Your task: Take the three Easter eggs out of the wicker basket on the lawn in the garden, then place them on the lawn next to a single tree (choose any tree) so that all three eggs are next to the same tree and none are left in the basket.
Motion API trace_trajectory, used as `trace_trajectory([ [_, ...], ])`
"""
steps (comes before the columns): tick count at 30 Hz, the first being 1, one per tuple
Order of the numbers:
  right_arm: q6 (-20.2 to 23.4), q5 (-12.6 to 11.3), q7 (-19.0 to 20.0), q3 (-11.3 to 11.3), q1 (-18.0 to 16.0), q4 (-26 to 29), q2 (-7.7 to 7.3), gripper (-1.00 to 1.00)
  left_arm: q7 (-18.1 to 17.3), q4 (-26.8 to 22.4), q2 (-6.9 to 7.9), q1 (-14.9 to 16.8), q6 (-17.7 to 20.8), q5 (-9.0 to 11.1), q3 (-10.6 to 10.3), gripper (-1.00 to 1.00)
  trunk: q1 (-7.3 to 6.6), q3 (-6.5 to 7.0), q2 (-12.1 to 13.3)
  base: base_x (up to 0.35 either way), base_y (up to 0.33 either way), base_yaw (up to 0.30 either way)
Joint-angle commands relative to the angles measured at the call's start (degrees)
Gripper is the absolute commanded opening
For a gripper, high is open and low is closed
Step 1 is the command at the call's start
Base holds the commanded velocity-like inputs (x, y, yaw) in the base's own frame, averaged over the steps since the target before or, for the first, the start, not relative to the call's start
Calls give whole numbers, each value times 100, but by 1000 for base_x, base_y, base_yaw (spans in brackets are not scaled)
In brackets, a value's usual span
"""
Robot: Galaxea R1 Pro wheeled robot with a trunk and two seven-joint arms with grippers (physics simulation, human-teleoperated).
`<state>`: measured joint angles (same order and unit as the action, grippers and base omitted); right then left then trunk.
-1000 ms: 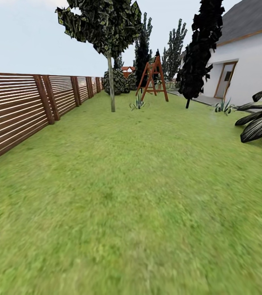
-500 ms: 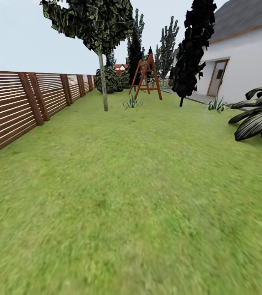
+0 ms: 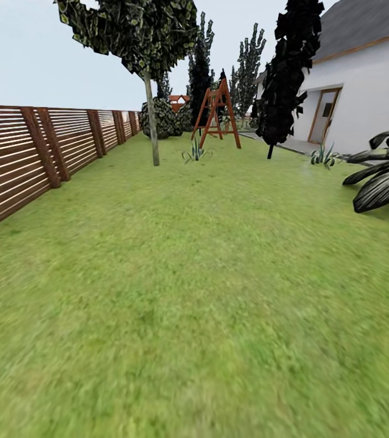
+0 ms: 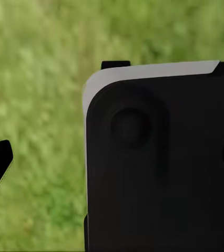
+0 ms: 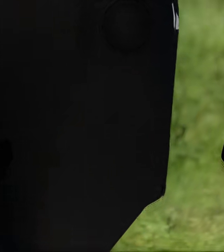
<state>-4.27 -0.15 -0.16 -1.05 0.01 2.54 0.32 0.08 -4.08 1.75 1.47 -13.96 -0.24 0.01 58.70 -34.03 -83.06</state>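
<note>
facing down the lawn (image 3: 206, 292) with a tree (image 3: 153, 131) at eleven o'clock by the fence (image 3: 17, 155), likely searching for the basket; each wrist camera is blocked by dark housing, so grip states can't be told.

Open lawn (image 3: 194, 292) straight ahead and wide, nothing standing on the near grass. Hemmed on the left by the slatted wooden fence (image 3: 30, 152), on the right by a dark broad-leaved plant (image 3: 386, 176) and the white house (image 3: 364, 97). Farther off, blocked in places by a tree (image 3: 151, 115), a red-brown swing frame (image 3: 218, 115) and a dark cone-shaped tree (image 3: 285, 79).
</note>
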Motion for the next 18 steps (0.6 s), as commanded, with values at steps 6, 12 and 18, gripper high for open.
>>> trace_trajectory([
  [6,-16,-2,-2,-13,1,1,3,100,1,4,1,3,-20,-3,-1,100,3,-4,-2,336,0,0],
  [12,-25,-3,-2,-10,0,-3,6,100,1,4,1,3,-20,-3,-1,100,3,-4,-2,336,0,0],
  [18,-16,-4,-2,-10,0,-41,10,100,1,4,1,3,-20,-3,-1,100,3,-4,-2,336,0,0],
])
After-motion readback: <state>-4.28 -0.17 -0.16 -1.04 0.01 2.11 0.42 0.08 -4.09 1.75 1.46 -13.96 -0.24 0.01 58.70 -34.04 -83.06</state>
